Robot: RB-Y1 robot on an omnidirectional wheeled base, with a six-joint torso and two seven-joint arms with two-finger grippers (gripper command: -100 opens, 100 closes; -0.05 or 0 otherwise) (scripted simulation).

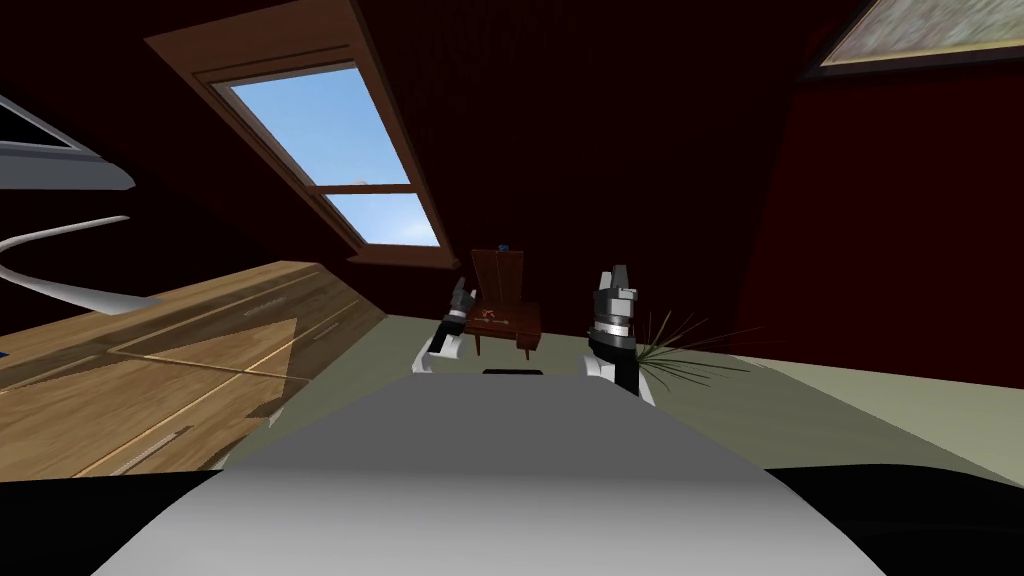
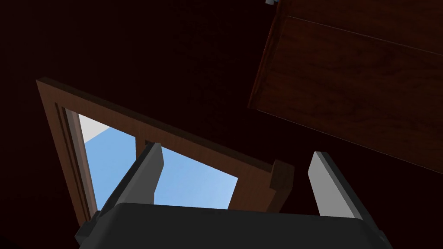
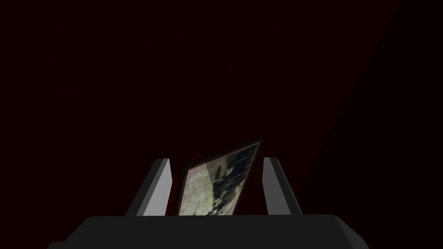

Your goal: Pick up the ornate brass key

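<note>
A small pale key (image 1: 490, 318) lies on the seat of a dark red-brown chair-like piece of furniture (image 1: 518, 322) with a tall back, standing ahead of me by the wall. My left gripper (image 1: 462, 290) hovers just left of the seat, raised and open, with nothing between its fingers (image 2: 149, 175). The left wrist view shows the furniture's dark wood panel (image 2: 354, 78) beside that gripper (image 2: 235, 173). My right gripper (image 1: 613, 275) is held up to the right of the furniture, and its fingers (image 3: 158, 188) stand open and empty.
A window (image 1: 330, 150) with a brown frame is set in the dark red wall left of the furniture. A light wooden surface (image 1: 150, 370) stretches along the left. A spiky plant (image 1: 680, 350) stands on the olive floor (image 1: 850, 400) behind my right arm.
</note>
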